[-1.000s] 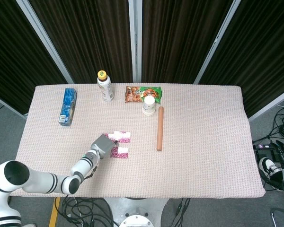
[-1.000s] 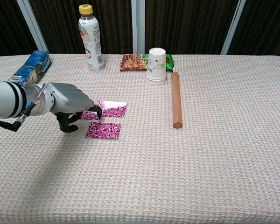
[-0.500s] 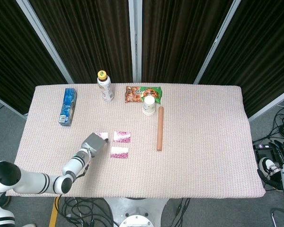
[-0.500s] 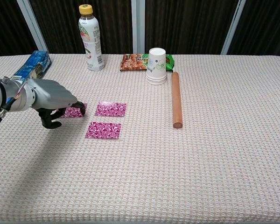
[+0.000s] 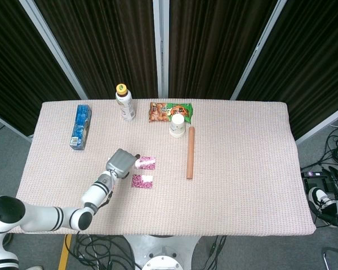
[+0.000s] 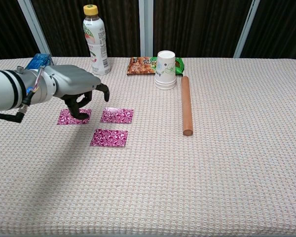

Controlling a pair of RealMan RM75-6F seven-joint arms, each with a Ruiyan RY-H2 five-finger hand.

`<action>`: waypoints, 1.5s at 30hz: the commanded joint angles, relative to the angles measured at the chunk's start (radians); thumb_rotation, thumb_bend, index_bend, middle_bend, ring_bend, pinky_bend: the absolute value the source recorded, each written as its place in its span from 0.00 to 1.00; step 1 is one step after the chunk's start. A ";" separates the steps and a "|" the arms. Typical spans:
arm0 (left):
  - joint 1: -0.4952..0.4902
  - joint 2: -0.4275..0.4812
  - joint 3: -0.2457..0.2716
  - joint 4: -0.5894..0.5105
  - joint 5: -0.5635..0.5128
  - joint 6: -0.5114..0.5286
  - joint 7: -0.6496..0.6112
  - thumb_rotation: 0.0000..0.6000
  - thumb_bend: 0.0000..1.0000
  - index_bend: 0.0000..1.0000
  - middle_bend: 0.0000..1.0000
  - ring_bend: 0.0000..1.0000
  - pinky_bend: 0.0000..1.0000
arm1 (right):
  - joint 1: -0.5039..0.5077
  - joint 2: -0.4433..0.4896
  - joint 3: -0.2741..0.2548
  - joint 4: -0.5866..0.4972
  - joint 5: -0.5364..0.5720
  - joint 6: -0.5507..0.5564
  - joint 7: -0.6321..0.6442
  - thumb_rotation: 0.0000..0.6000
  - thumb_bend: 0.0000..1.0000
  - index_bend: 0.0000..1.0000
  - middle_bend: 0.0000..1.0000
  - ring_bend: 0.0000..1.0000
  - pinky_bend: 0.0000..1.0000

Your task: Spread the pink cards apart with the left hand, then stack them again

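Three pink patterned cards lie apart on the woven tablecloth: a left card (image 6: 71, 117), a right card (image 6: 117, 115) and a near card (image 6: 109, 138). In the head view the right card (image 5: 146, 163) and near card (image 5: 142, 181) show, while the left one is hidden under my left hand (image 5: 121, 163). My left hand (image 6: 78, 89) hovers over the left card, fingers apart and pointing down, holding nothing. One dark fingertip (image 6: 82, 115) reaches the card's right edge. My right hand (image 5: 333, 185) hangs off the table's right side, fingers apart, empty.
A bottle (image 6: 95, 39) stands at the back left, with a blue packet (image 6: 35, 66) to its left. A snack bag (image 6: 141, 65), stacked paper cups (image 6: 166, 69) and a wooden rod (image 6: 186, 104) lie right of the cards.
My left hand dragged one card leftward off the pile, then lifted and shifted slightly right. The stack has become three separate cards. The right hand stayed still.
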 commanded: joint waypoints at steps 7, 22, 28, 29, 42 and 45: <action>0.000 -0.103 -0.130 0.135 -0.084 -0.071 -0.067 1.00 0.27 0.34 0.88 0.87 0.96 | 0.007 0.000 0.004 -0.004 -0.002 -0.007 -0.003 0.84 0.16 0.12 0.07 0.00 0.00; -0.047 -0.233 -0.177 0.292 -0.253 -0.113 0.033 1.00 0.27 0.36 0.88 0.87 0.96 | 0.003 0.007 0.005 -0.006 0.016 -0.014 -0.009 0.84 0.16 0.12 0.07 0.00 0.00; -0.059 -0.253 -0.184 0.322 -0.288 -0.130 0.070 1.00 0.26 0.36 0.88 0.87 0.96 | 0.000 0.008 0.007 0.002 0.024 -0.015 -0.001 0.84 0.16 0.12 0.07 0.00 0.00; -0.060 -0.257 -0.185 0.328 -0.293 -0.132 0.074 1.00 0.27 0.36 0.88 0.87 0.96 | 0.000 0.008 0.006 0.003 0.025 -0.016 -0.001 0.84 0.16 0.12 0.07 0.00 0.00; -0.054 -0.299 -0.197 0.394 -0.277 -0.142 0.091 1.00 0.27 0.41 0.88 0.87 0.96 | 0.000 0.004 0.007 0.015 0.033 -0.025 0.009 0.84 0.16 0.12 0.07 0.00 0.00; -0.049 -0.305 -0.199 0.400 -0.260 -0.139 0.087 1.00 0.27 0.44 0.88 0.87 0.96 | -0.001 0.004 0.007 0.017 0.034 -0.026 0.010 0.84 0.16 0.12 0.07 0.00 0.00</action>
